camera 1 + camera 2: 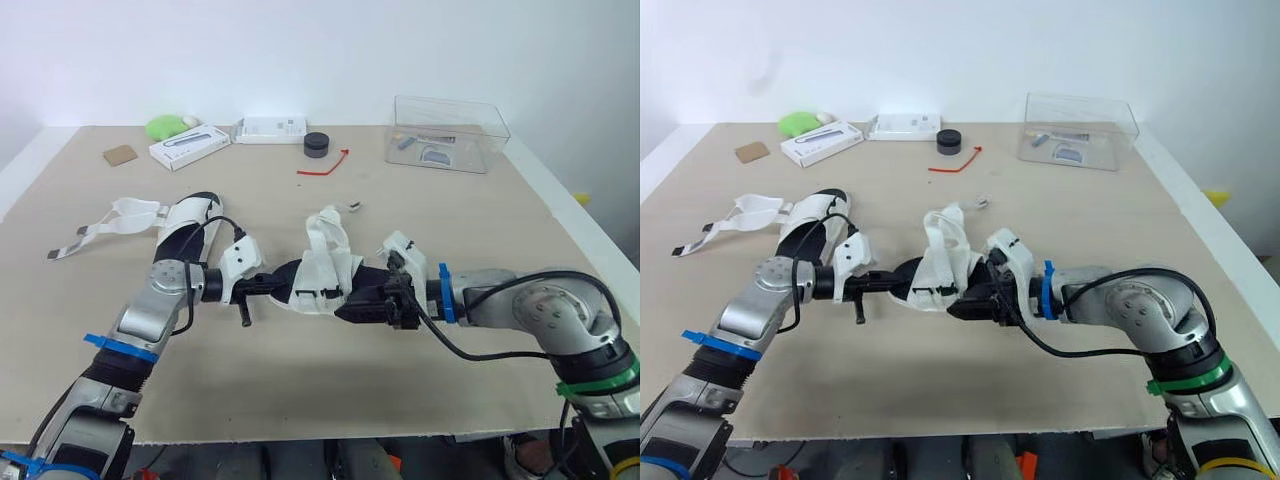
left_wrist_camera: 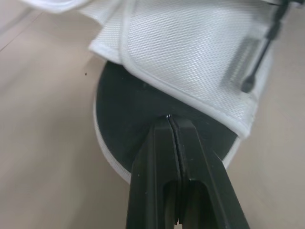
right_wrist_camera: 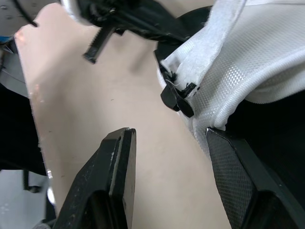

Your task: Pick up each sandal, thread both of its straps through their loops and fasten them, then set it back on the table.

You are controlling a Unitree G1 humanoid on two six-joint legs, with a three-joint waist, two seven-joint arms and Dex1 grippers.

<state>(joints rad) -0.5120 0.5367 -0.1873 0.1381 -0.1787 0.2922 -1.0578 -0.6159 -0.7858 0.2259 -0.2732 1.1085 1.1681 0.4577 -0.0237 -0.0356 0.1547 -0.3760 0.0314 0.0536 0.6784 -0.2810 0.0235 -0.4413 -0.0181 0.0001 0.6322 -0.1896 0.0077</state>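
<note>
Matte beige counter (image 1: 300, 390) under a plain white wall, with the sandal (image 1: 325, 265) mid-counter between my two arms.

The sandal has a smooth black oval sole and white woven-mesh straps with stitched edges, humped upward, one carrying a small black plastic buckle (image 3: 178, 98). On my left gripper (image 2: 170, 119) the jaws are clenched, tips against the sole; I can't quite tell if they pinch anything. On my right gripper (image 3: 169, 133) the jaws are released, part open, one against the mesh. The second sandal (image 1: 175, 225) lies just behind my left arm, straps splayed flat. A clear plastic box (image 1: 447, 132), a black puck (image 1: 316, 144) and a red cord (image 1: 325, 165) sit farther back.
</note>
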